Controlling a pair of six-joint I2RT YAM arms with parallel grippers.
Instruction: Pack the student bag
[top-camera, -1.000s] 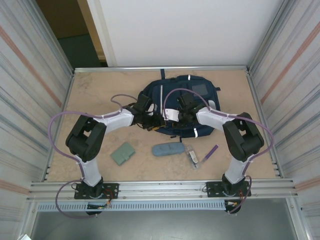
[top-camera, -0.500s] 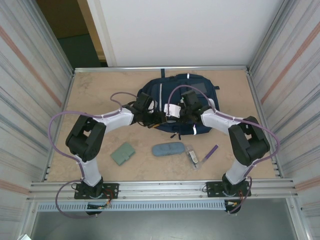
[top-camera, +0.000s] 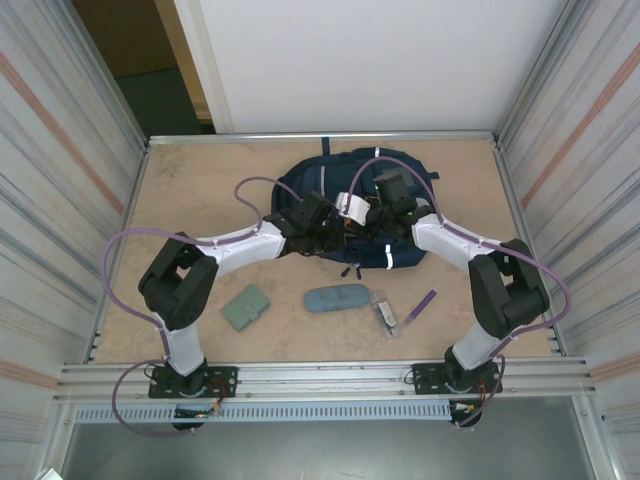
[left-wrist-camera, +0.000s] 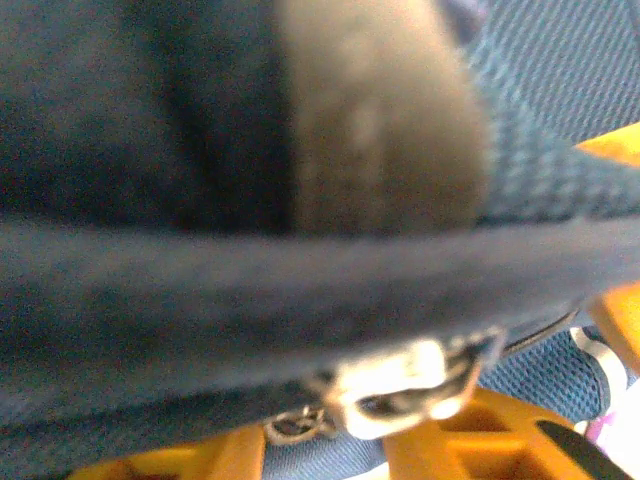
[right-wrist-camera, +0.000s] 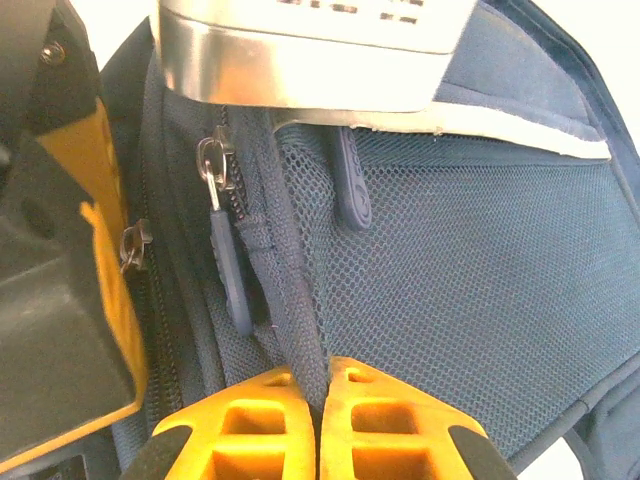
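You've got a navy student bag with white stripes, mesh weave up close. Sage-green pouch lower left, blue-grey oval case centre, purple pen lower right. Mottled tan bench. Orange-yellow right claw.

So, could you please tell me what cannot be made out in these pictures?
Left wrist view: the student bag sits so close that it blurs; whether the left gripper grips it is unclear.
Top view: the left arm and right arm hide how far the bag is unzipped.
Top view: what the clear pouch holds is too small to identify.
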